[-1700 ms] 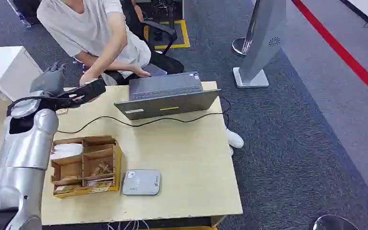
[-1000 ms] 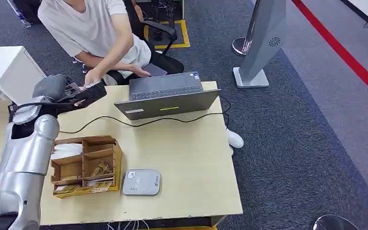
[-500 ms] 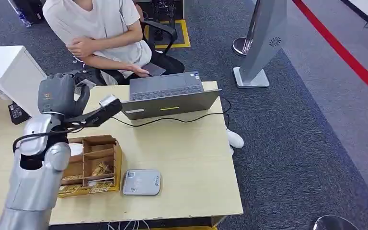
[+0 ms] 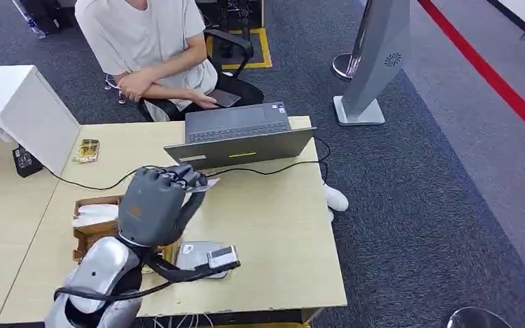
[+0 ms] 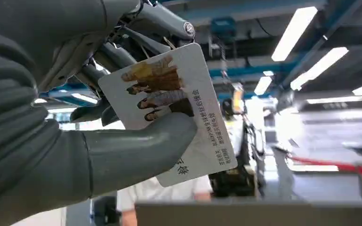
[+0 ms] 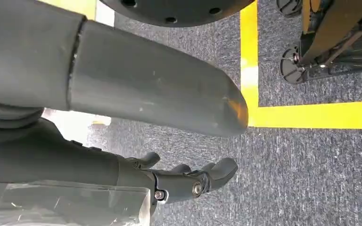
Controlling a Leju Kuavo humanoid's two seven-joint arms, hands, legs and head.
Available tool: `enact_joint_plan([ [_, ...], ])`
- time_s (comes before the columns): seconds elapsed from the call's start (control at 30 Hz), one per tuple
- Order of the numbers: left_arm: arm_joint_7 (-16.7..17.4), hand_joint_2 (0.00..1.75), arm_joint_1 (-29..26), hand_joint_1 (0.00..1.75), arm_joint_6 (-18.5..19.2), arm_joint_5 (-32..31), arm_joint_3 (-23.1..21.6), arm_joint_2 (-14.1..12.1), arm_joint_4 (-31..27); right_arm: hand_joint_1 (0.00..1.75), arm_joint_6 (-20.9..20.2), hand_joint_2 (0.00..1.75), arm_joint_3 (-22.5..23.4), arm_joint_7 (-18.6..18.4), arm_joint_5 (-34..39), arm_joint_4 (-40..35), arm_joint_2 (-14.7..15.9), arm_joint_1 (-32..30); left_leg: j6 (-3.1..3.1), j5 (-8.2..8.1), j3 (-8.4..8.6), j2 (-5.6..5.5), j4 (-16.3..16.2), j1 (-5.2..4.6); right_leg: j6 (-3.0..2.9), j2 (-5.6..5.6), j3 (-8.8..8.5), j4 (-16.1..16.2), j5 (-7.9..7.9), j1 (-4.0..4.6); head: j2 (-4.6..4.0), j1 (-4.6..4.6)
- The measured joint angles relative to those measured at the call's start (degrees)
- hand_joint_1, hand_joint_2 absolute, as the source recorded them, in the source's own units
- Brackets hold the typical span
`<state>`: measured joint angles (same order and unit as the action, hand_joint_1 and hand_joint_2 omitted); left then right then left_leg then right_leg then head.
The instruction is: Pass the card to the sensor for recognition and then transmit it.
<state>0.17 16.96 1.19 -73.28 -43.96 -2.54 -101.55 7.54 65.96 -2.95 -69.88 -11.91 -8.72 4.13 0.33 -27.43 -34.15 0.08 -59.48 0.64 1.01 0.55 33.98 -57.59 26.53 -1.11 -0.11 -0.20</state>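
1 card [image 5: 179,108] between left hand [image 4: 156,201] fingers [image 5: 136,146].

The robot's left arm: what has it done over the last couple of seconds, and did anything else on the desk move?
The left hand swung from the desk's far left corner, beside the person, back over the middle, now holding the card. The person drew one arm in. Laptop, wooden organizer and sensor stayed put.

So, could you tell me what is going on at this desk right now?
The left robot hand holds a printed card between its thumb and fingers, above the wooden desk near the small grey card reader. A person sits behind the open laptop, arms folded. The right robot hand hangs over the floor, holding nothing.
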Motion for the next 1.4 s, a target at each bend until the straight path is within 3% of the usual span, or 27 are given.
enact_joint_plan([
  [0.17, 2.23, 1.75, 0.33, 1.75, 5.79, 0.59, -3.39, -1.31, 6.45, 0.00, -0.02, 0.00, 0.31, -0.50, 0.42, 0.02, -0.04, 0.13, 0.00, 0.00, 0.02, 0.01, 0.00, 0.00, -0.01, 0.01, 0.00, 0.00, -0.01, 0.00, 0.00, -0.02],
  [0.4, 4.11, 1.75, 1.45, 1.75, 8.46, 0.04, -6.71, -2.23, 13.64, 0.00, 0.02, 0.00, 0.74, -1.03, 0.81, 0.02, -0.04, 0.18, 0.00, 0.01, 0.01, 0.00, -0.01, 0.00, -0.01, 0.01, 0.00, 0.00, -0.01, 0.00, 0.00, 0.00],
  [0.83, 4.94, 1.75, 2.95, 1.75, 11.16, 0.15, -8.45, -3.43, 16.43, 0.00, 0.17, 0.00, 1.33, -1.18, 0.72, 0.02, -0.04, 0.19, 0.00, 0.01, 0.01, 0.00, 0.00, 0.00, -0.01, 0.00, 0.00, 0.00, 0.00, 0.00, 0.00, -0.02],
  [1.0, 5.21, 1.75, 3.93, 1.75, 14.00, 0.17, -9.28, -4.04, 17.46, 0.00, 0.33, 0.00, 1.42, -1.20, 0.70, 0.02, -0.04, 0.19, 0.00, 0.01, 0.01, 0.00, 0.00, 0.00, -0.01, 0.00, -0.01, 0.00, 0.00, 0.00, 0.00, -0.02],
  [1.23, 5.47, 1.75, 4.50, 1.75, 14.57, 0.17, -9.61, -4.76, 18.51, 0.00, 0.65, 0.00, 1.53, -1.36, 0.72, 0.02, -0.04, 0.19, 0.00, 0.00, 0.00, 0.00, 0.00, 0.00, -0.01, 0.01, 0.00, 0.00, 0.00, 0.00, 0.00, -0.02],
  [1.4, 4.50, 1.75, 5.19, 1.75, 14.97, 0.57, -11.06, -6.86, 18.42, 0.00, 0.70, 0.00, 1.73, -1.38, 1.09, 0.02, -0.09, 0.19, 0.00, 0.00, 0.01, 0.01, 0.00, 0.00, -0.01, 0.01, -0.01, 0.00, 0.00, 0.00, 0.00, -0.02],
])
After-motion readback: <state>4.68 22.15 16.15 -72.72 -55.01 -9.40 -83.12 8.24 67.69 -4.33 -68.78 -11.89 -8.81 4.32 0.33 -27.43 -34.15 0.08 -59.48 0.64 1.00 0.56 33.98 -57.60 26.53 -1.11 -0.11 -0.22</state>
